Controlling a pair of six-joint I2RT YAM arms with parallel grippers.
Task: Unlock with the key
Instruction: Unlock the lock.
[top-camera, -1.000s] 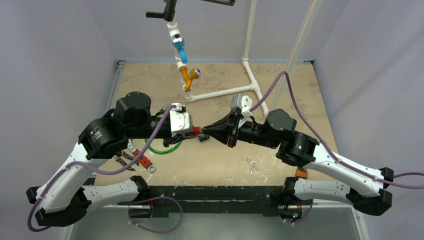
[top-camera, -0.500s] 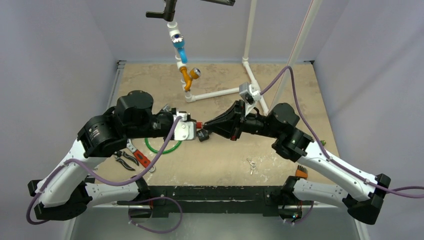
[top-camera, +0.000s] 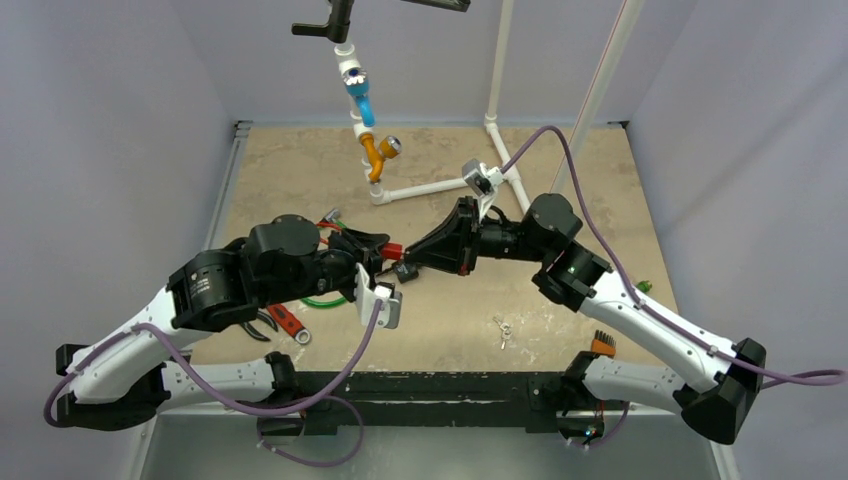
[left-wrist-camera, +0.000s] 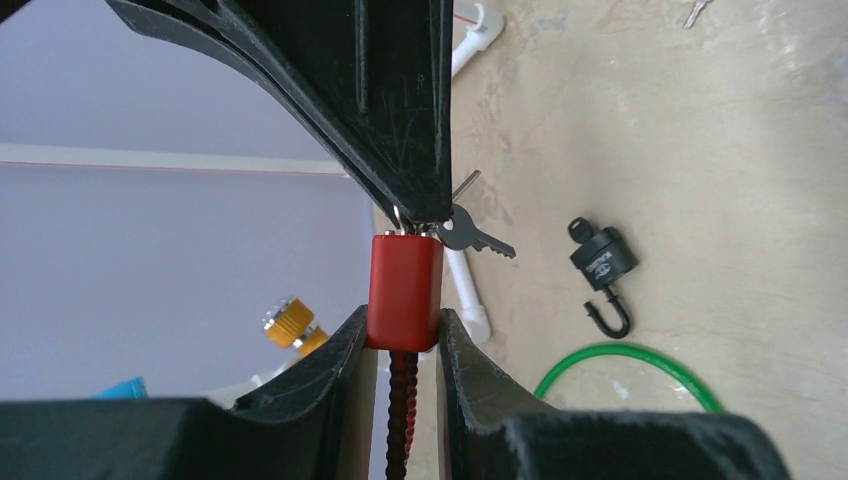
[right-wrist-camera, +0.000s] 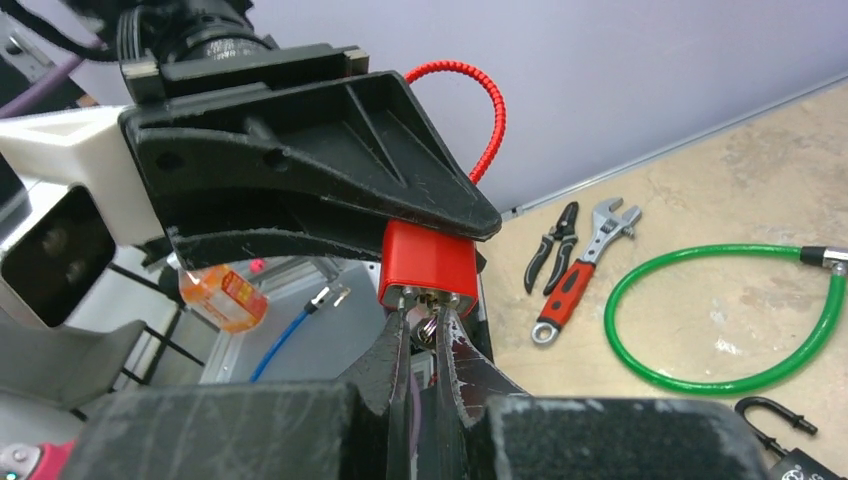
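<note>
The left jaws pinch the red padlock (left-wrist-camera: 403, 290); the right jaws pinch the inserted key (right-wrist-camera: 428, 322). Rotate the key coaxially, holding the padlock rigid.

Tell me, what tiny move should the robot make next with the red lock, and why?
Probably twist the right pincer to turn the key. That pincer looks shut on the key at the keyhole end of the red lock, and the left pincer clamps the lock's body, so it seems ready to turn.
</note>
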